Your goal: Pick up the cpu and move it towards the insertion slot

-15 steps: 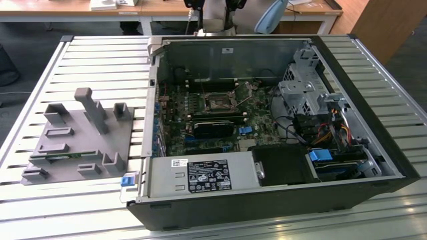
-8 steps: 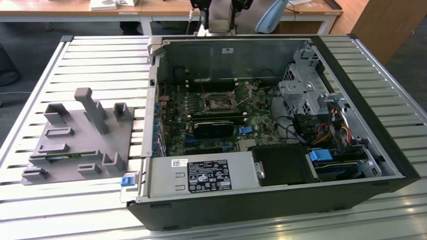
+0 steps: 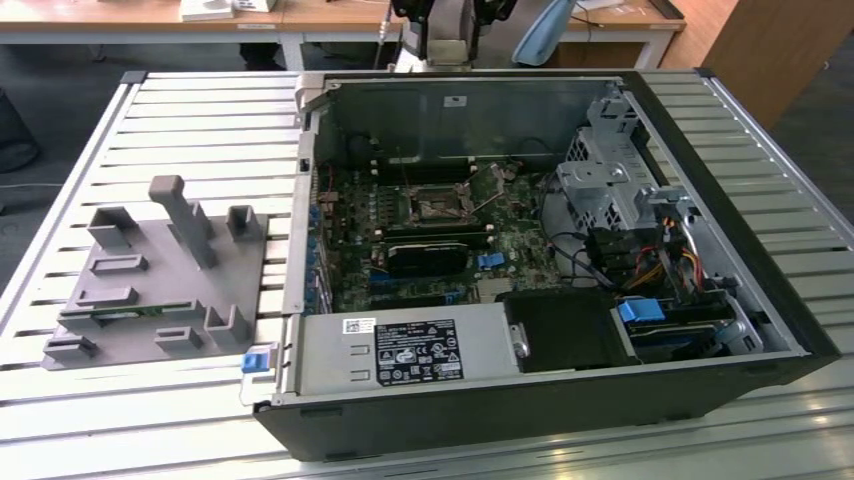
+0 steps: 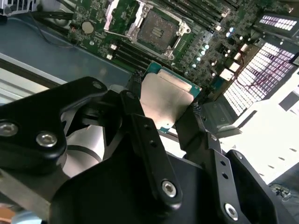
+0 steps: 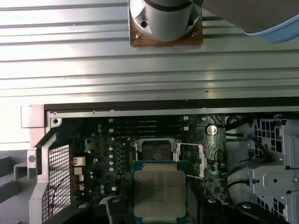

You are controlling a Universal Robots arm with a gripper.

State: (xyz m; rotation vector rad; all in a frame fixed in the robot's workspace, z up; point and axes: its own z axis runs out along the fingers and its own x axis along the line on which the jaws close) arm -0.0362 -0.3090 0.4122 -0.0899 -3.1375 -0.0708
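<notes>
Black fingers (image 4: pixel 198 123) clamp the cpu (image 4: pixel 164 99), its lower edge hidden, above the insertion slot (image 4: pixel 156 31).

cpu (image 4: pixel 166 100): flat square chip, silvery top, green edge, held between 2 black fingers (image 4: pixel 138 100), above the motherboard.
insertion slot (image 4: pixel 158 31): square dark socket, shiny metal frame, open, near the cpu in both wrist views.

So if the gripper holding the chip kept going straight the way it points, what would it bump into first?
Probably the insertion slot on the motherboard: the gripper, shut on the cpu, points toward it. Depth is hard to judge.
</notes>
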